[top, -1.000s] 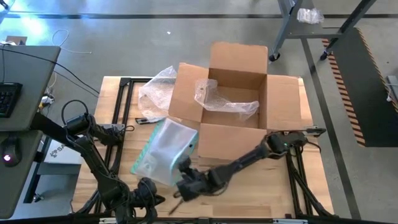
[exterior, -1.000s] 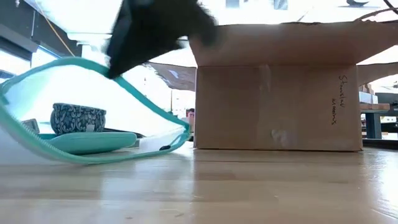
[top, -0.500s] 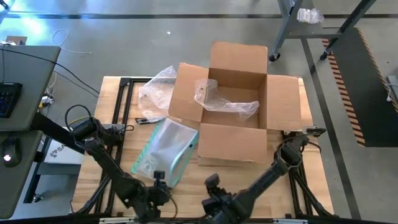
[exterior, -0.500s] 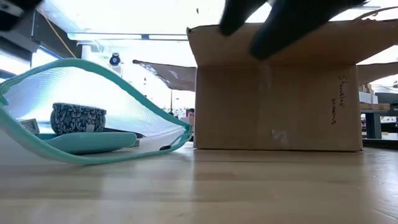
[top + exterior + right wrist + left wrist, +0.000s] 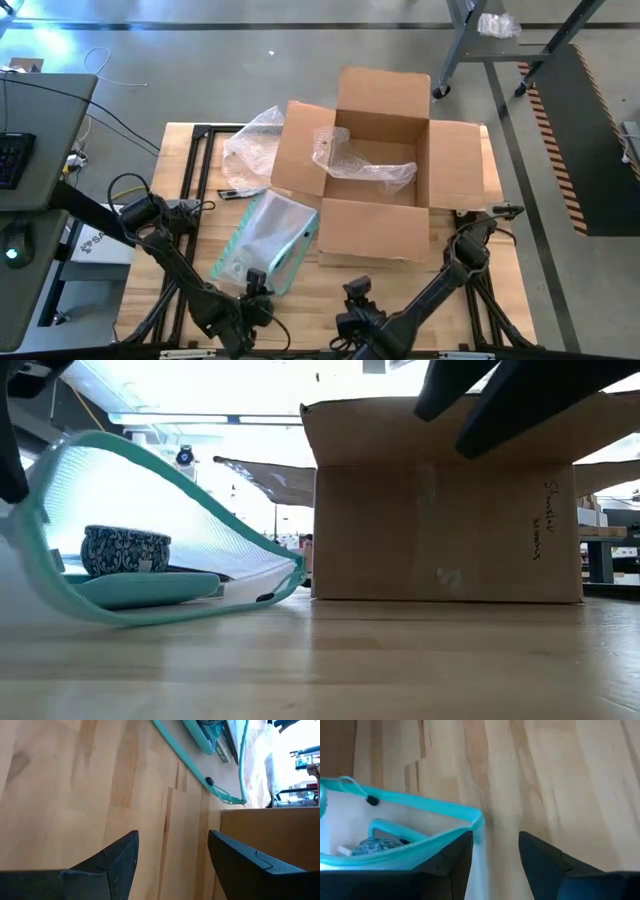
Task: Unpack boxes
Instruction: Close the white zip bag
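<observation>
1. Cardboard box (image 5: 375, 180) sits at the table's (image 5: 450, 300) far-centre, flaps splayed open, front wall facing the arms. Inside – a sheet of bubble wrap (image 5: 365, 160) draped across the cavity; whatever lies under it is hidden.
2. Key relation: the box lies straight ahead and across the table from both end effectors, which sit low at the near edge. The box's front wall stands between them and the contents – my read is any reach goes up and over, not straight in.
3. Right end effector (image 5: 355, 310) is nearer the box, roughly in line with its front wall's middle. Its fingers (image 5: 115, 865) stand well apart with nothing between them, only bare wood.
4. Left end effector (image 5: 250, 290) is at the near end of the clear pouch (image 5: 265, 240); in its wrist view the teal edge (image 5: 420, 805) lies just past one finger and against it. Fingers are parted; I can't tell if the edge is still pinched or merely touching.
5. The pouch lies on the table just left of the box, long axis running diagonally from near-left to far-right, its far corner touching or nearly touching the box. Low view shows a patterned bowl (image 5: 125, 550) and a teal flat item (image 5: 140, 588) inside.
6. More crumpled plastic wrap (image 5: 250, 150) lies beside the box's left flap, clear of the approach.
</observation>
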Tool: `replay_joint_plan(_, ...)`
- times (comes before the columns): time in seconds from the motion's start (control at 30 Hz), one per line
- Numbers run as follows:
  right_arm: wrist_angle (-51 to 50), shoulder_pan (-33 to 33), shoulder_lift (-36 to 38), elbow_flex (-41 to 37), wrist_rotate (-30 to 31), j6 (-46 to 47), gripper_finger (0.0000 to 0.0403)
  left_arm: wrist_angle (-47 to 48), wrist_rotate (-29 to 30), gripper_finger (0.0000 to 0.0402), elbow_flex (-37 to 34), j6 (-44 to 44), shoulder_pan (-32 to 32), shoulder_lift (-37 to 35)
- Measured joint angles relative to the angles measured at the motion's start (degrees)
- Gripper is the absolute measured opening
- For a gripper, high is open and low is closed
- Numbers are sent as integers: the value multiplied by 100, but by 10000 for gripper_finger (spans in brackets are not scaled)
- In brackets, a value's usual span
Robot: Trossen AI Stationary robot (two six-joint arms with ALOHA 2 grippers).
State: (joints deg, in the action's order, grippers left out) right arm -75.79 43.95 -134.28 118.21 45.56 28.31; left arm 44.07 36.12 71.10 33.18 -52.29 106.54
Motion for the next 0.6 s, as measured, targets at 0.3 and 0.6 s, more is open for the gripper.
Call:
replay_joint_plan(0.3,103,-14,0,0,4,26,222,827,61,125,86,1565,-135,-2)
replay_joint_plan(0.6,211,-18,0,0,136,25,222,-1024,222,120,-498,426,6,460)
